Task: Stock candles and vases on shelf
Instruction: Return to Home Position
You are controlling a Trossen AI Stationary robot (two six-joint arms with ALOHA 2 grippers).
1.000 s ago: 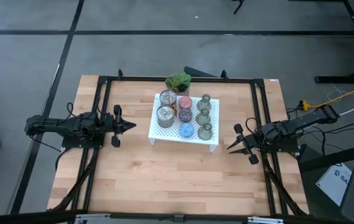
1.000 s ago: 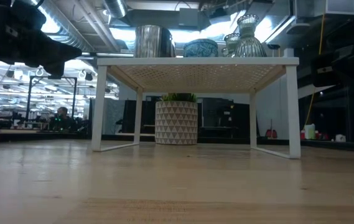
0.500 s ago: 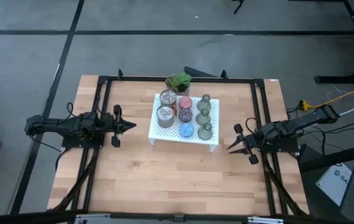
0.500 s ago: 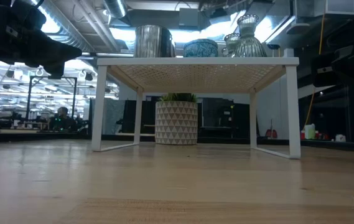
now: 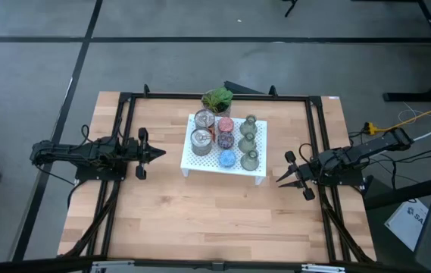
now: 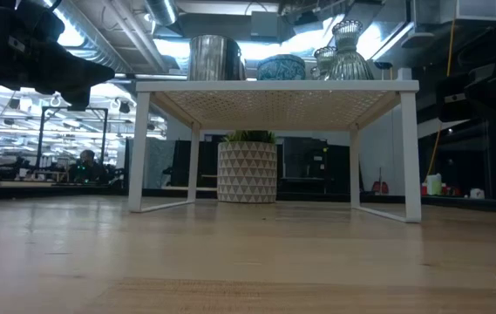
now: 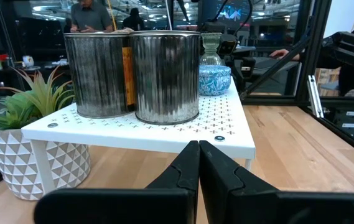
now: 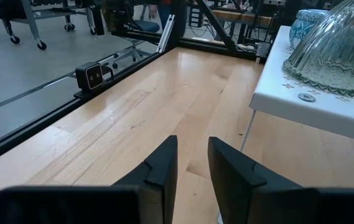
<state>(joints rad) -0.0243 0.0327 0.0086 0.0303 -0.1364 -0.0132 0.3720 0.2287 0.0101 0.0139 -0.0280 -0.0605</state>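
— Looking straight down on the table, where do the goods stand?

— All of them are on the white perforated metal shelf (image 5: pixel 200 161), which sits on short legs around the middle of the wooden table (image 5: pixel 200 220). On the side toward the left arm, two candles in shiny silver tins (image 5: pixel 201 139) stand one behind the other. The middle row has a small round pink candle (image 5: pixel 225 125) at the far end, a dark blue-purple candle (image 5: pixel 225 141) in the centre and a light blue candle (image 5: pixel 228 158) by the near edge. Along the side toward the right arm stand three tiny olive-green narrow-necked vases (image 5: pixel 248 141), all upright in a line.

— Is anything beside the shelf?

— A leafy green potted plant (image 5: pixel 217 98) in a white patterned pot. It stands on the table just behind the shelf's far edge, and the low view shows it between the legs.

— And the arms?

— The left gripper (image 5: pixel 160 152) lies level at the table's left side and points toward the shelf, well apart from it. Its wrist view shows the two dark fingers (image 7: pixel 186 169) pressed together with nothing between them. The right gripper (image 5: pixel 279 181) is at the right side, near the shelf's near right corner but not touching it. Its fingers (image 8: pixel 163 165) stand a narrow gap apart, with bare wood showing between them, and they hold nothing.

— Is there anyone in the room?

— A person (image 7: pixel 89 14) shows far behind the tins in the left wrist view.
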